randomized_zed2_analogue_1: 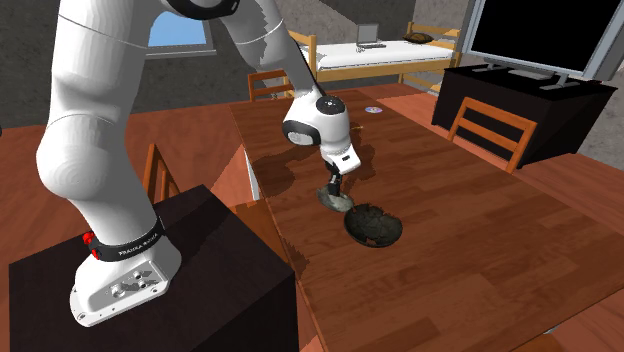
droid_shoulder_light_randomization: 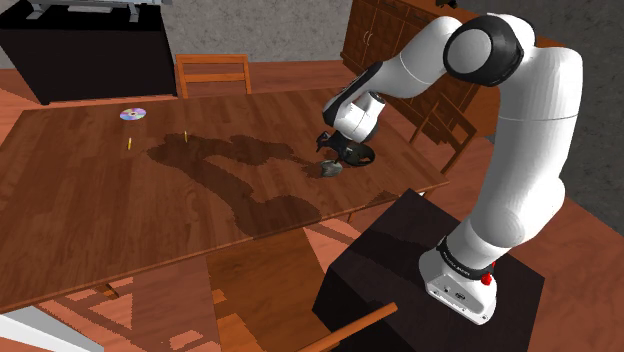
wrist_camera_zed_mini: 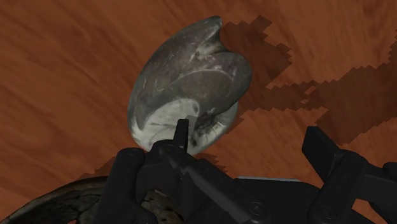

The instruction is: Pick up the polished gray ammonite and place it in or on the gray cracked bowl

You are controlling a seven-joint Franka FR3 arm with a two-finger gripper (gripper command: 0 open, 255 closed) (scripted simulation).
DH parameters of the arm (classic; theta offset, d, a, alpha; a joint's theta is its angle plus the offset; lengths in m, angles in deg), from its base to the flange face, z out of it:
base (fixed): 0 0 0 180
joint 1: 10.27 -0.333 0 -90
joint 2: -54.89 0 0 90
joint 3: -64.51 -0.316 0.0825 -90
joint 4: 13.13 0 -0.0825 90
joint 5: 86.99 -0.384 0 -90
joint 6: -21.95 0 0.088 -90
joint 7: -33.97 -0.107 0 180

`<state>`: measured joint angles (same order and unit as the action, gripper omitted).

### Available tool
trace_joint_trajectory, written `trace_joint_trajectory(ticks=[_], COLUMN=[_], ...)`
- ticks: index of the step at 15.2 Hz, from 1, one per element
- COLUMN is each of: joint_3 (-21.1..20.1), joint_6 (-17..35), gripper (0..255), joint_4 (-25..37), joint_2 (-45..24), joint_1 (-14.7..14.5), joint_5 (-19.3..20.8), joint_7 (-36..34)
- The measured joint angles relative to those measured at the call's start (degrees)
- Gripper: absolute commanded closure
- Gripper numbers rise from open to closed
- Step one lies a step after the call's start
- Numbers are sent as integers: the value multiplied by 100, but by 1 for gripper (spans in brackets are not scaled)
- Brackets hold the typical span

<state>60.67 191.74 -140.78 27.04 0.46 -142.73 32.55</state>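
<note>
While ammonite [wrist_camera_zed_mini: 191, 83] lies on table [droid_shoulder_light_randomization: 100, 190] | hand [wrist_camera_zed_mini: 247, 129] spread wide | bowl [randomized_zed2_analogue_1: 370, 226] just beside

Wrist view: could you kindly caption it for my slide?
Open end effector above gray ammonite on wooden table.

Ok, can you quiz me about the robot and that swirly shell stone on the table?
1. True or false: the gray ammonite already lies inside the cracked bowl.
2. What else lies on the table, far from the bowl? A) a shiny disc B) a spoon C) a ball
3. Fill in the gap: in the wrist view, the fingers of the gripper stand ____ (open or shut).

Key
1. False. It lies on the table beside the bowl.
2. A.
3. Open.
</note>
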Motion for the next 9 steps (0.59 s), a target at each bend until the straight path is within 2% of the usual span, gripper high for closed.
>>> trace_joint_trajectory(ticks=[5,9], joint_3=[-17,158], joint_6=[7,-111], gripper=[255,255], joint_4=[-29,-76], joint_2=[24,174], joint_1=[25,-116], joint_5=[-26,180], joint_7=[38,-208])
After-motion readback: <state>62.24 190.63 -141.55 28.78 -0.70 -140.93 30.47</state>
